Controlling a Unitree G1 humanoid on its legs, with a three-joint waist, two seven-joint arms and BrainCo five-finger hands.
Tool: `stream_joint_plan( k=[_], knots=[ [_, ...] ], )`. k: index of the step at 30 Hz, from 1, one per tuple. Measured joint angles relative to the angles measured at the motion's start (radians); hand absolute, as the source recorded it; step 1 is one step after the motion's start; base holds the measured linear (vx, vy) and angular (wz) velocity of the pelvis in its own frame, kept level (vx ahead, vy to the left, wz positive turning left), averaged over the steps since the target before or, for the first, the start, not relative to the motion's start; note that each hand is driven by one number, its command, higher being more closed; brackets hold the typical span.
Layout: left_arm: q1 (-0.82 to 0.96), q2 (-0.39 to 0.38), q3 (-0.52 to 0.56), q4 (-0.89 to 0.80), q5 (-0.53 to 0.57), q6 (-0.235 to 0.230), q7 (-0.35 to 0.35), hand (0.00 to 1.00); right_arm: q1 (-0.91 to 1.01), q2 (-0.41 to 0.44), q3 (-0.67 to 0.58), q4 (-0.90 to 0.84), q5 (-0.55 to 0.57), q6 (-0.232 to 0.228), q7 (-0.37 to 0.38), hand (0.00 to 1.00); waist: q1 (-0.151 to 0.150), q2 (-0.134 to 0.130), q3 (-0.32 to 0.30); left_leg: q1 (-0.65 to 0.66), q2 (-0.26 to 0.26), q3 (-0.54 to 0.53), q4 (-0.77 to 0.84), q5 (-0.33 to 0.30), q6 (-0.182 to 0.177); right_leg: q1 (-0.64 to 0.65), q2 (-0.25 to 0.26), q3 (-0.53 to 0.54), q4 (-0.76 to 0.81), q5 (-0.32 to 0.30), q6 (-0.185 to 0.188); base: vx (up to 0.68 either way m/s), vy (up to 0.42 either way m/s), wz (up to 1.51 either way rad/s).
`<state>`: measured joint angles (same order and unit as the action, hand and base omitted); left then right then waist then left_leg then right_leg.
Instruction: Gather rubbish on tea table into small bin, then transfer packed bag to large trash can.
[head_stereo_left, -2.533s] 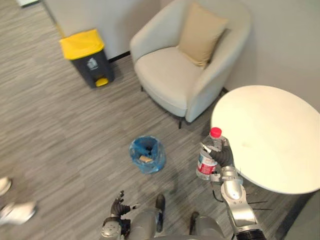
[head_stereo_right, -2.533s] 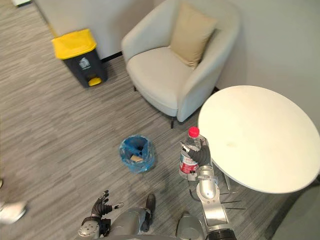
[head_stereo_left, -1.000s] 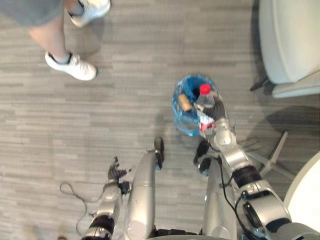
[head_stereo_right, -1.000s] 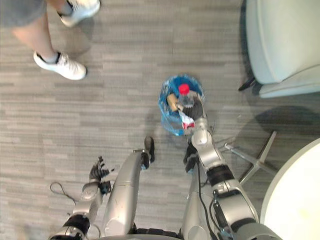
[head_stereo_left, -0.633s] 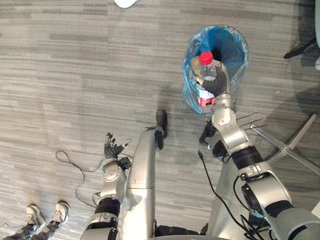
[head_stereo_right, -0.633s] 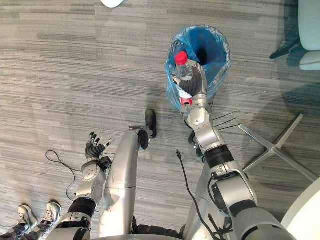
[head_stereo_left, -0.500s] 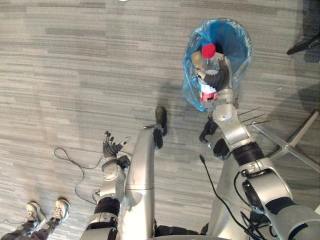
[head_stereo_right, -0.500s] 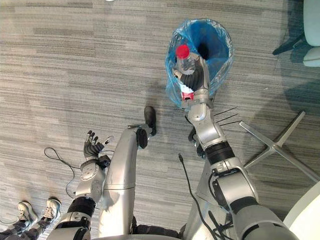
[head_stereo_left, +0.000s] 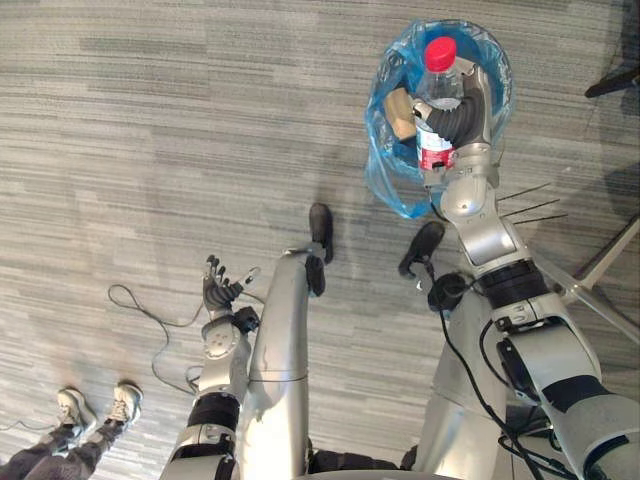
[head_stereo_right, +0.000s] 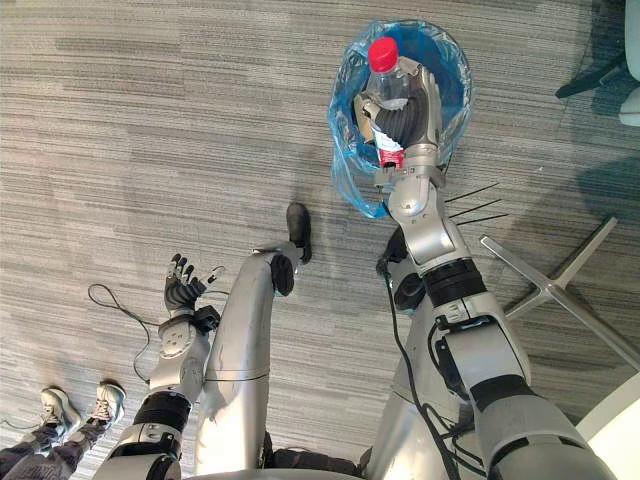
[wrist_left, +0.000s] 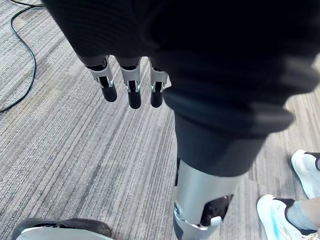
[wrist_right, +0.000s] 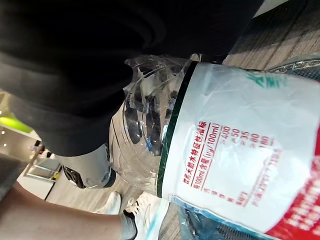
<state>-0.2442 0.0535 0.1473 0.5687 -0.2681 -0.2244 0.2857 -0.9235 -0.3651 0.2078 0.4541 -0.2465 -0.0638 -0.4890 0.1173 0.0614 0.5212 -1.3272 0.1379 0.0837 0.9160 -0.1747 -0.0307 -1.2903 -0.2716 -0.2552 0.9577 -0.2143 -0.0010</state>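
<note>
Person's shoes lower left, close together. Left hand hangs low – fingers straight, spread, empty. Clear plastic bottle w/ red cap sits upright over blue-bagged small bin, right hand curled round its mid-body at label. Prob. empty: light, thin-walled, slick – mid-body grip suits. Brown scrap in bin; metal star base to the right, not in the way.

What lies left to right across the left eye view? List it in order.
Person's shoes → left hand, open → bottle gripped in the right hand.
</note>
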Motion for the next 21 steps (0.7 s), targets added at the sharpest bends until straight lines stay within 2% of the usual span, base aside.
stream_joint_plan(
  k=[5, 8, 11, 16, 19, 21],
  knots=[
    [0.0, 0.007, 0.001, 0.0, 0.001, 0.0, 0.0, 0.0, -0.005, 0.006, -0.003, -0.06, -0.004, -0.005, -0.036, 0.0, -0.009, -0.002, 0.0, 0.005, 0.002, -0.001, -0.029, 0.018, -0.008, 0.0, 0.008, -0.003, -0.02, 0.011, -0.009, -0.06, -0.011, 0.0],
    [0.0, 0.011, 0.013, 0.001, 0.002, 0.0, 0.001, 0.0, 0.007, 0.023, -0.006, -0.091, -0.041, -0.005, -0.036, 0.0, -0.022, -0.005, 0.001, 0.008, 0.005, -0.002, -0.033, 0.021, -0.01, 0.001, 0.011, -0.005, -0.019, 0.011, -0.009, -0.05, -0.01, -0.01],
    [0.0, 0.015, 0.014, 0.001, 0.003, 0.0, 0.002, 0.0, 0.041, 0.033, -0.011, -0.105, -0.054, -0.005, -0.035, 0.0, -0.022, -0.008, 0.001, 0.009, 0.012, -0.002, -0.032, 0.021, -0.011, 0.002, 0.018, -0.006, -0.021, 0.011, -0.009, -0.04, -0.006, -0.05],
    [0.0, 0.037, 0.015, 0.004, 0.005, 0.002, 0.003, 0.0, 0.126, 0.057, 0.001, -0.126, -0.123, -0.006, -0.027, 0.0, -0.031, -0.026, 0.003, 0.024, 0.023, -0.006, -0.03, 0.021, -0.011, 0.021, 0.028, -0.013, -0.026, 0.013, -0.013, -0.05, -0.006, -0.05],
    [0.005, 0.054, 0.015, 0.017, 0.006, 0.002, 0.004, 0.0, 0.18, 0.063, 0.052, -0.106, -0.199, -0.006, 0.001, 0.0, -0.049, -0.034, 0.001, 0.05, 0.023, -0.01, -0.036, 0.021, -0.012, 0.052, 0.029, -0.02, -0.038, 0.015, -0.016, -0.05, 0.005, -0.01],
    [0.006, 0.065, 0.013, 0.022, 0.008, 0.002, 0.004, 0.0, 0.2, 0.064, 0.094, -0.059, -0.245, -0.006, 0.02, 0.0, -0.049, -0.047, 0.0, 0.069, 0.023, -0.006, -0.05, 0.023, -0.014, 0.07, 0.032, -0.019, -0.053, 0.017, -0.012, -0.04, 0.005, -0.03]
  ],
)
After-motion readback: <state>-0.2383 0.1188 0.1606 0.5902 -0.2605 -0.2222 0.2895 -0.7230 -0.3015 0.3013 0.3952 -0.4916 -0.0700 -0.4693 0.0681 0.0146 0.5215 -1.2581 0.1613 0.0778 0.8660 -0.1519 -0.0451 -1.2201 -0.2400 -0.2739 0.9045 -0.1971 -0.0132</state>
